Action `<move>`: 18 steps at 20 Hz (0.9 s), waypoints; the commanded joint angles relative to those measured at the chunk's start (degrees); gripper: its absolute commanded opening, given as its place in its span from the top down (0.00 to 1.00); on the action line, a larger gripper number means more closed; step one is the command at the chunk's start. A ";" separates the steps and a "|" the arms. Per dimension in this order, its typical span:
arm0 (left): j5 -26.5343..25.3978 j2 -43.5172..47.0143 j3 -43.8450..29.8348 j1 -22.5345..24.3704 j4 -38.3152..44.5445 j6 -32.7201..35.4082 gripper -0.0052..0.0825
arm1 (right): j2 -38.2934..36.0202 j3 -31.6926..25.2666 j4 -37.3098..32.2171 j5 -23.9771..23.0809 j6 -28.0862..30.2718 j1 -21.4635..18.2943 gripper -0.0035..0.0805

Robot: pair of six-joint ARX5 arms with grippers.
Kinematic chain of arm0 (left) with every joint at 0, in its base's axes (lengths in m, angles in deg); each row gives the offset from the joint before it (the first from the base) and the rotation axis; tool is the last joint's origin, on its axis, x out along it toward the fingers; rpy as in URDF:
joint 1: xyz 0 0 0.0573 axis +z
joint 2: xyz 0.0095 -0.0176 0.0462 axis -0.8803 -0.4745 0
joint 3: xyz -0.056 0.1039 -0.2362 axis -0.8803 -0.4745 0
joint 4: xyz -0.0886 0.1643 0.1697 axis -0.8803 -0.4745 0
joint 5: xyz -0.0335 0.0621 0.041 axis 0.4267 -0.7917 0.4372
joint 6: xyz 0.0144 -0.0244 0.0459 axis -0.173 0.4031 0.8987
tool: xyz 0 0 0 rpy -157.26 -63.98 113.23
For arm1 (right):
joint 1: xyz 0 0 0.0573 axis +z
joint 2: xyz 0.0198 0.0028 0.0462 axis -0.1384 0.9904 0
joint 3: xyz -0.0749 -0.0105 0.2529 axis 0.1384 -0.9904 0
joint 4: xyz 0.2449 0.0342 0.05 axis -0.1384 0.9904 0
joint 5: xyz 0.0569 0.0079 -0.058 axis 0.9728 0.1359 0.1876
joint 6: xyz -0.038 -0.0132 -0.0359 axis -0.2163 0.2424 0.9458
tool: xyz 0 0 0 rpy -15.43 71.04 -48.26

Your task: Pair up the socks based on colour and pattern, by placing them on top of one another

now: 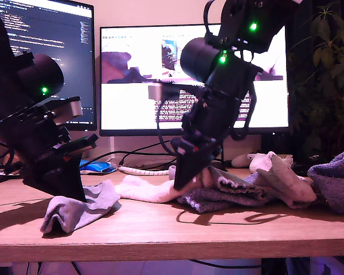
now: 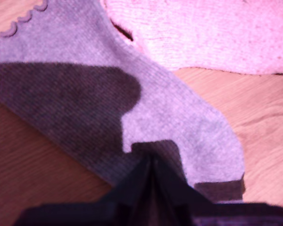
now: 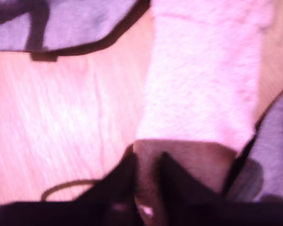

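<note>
A thin grey sock (image 1: 83, 207) (image 2: 179, 103) lies rumpled on the wooden table at the exterior view's left. My first gripper (image 1: 71, 193) (image 2: 151, 162) is shut, its tips down on this sock; a pinch cannot be made out. A fluffy pale pink-white sock (image 1: 146, 189) (image 3: 203, 84) (image 2: 217, 33) stretches across the middle. My second gripper (image 1: 180, 182) (image 3: 148, 165) is shut on the end of it. A fuzzy blue-purple sock (image 1: 218, 199) (image 3: 273, 155) lies just beside it. Another pale sock (image 1: 281, 179) and another blue-purple sock (image 1: 335, 179) lie toward the exterior view's right.
Two monitors (image 1: 189, 74) stand behind the table. A blue object (image 1: 97, 167), a coiled white cable (image 1: 143, 170) and a white device (image 1: 241, 160) sit at the back. A plant (image 1: 327, 69) fills the exterior view's right. The table's front edge (image 1: 172, 249) runs close to the socks.
</note>
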 commanded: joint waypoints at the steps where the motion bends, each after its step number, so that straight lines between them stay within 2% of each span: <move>1: -0.11 -1.27 -1.38 -0.04 0.20 0.02 0.96 | -0.57 1.66 -0.28 0.07 -2.45 0.28 0.97; 3: -0.11 -1.25 -1.38 -0.04 0.20 0.02 0.96 | -1.38 4.20 1.03 0.26 -4.76 0.28 0.97; 8: -0.11 -1.27 -1.38 -0.04 0.11 0.00 0.96 | -2.03 13.14 9.44 0.24 -6.82 0.33 0.97; 12: -0.11 -1.27 -1.38 -0.04 0.07 0.00 0.96 | -2.16 18.71 14.08 0.20 -11.82 0.24 0.97; 13: -0.11 -1.25 -1.38 -0.04 0.00 0.00 0.96 | -2.45 19.41 14.84 -0.68 -12.87 -0.04 0.97; 18: -0.09 -1.25 -1.38 -0.04 -0.22 0.02 0.96 | -5.86 20.00 19.28 -11.85 -18.64 -4.17 0.97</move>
